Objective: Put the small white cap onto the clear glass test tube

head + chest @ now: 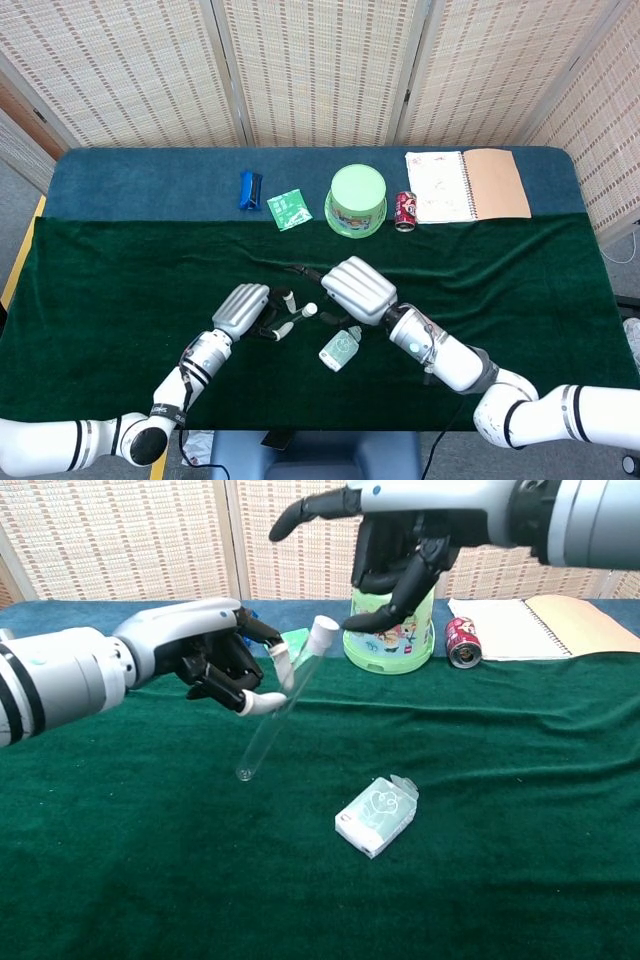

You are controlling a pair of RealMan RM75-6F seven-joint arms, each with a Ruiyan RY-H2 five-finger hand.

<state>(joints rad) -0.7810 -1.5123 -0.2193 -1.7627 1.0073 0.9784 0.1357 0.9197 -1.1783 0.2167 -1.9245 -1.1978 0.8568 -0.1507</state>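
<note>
My left hand (205, 662) (243, 310) holds the clear glass test tube (276, 716) above the green cloth, pinching it near its upper end. The tube is tilted, its lower end down to the left. The small white cap (323, 632) (310, 311) sits on the tube's upper end. My right hand (400, 550) (358, 289) hovers just above and to the right of the cap, fingers apart and partly bent, with nothing in them. It does not touch the cap in the chest view.
A small white-and-green packet (377, 816) (339, 349) lies on the cloth below the hands. At the back stand a green tub (357, 200), a red can (405, 211), an open notebook (467, 185), a blue packet (250, 189) and a green sachet (289, 209).
</note>
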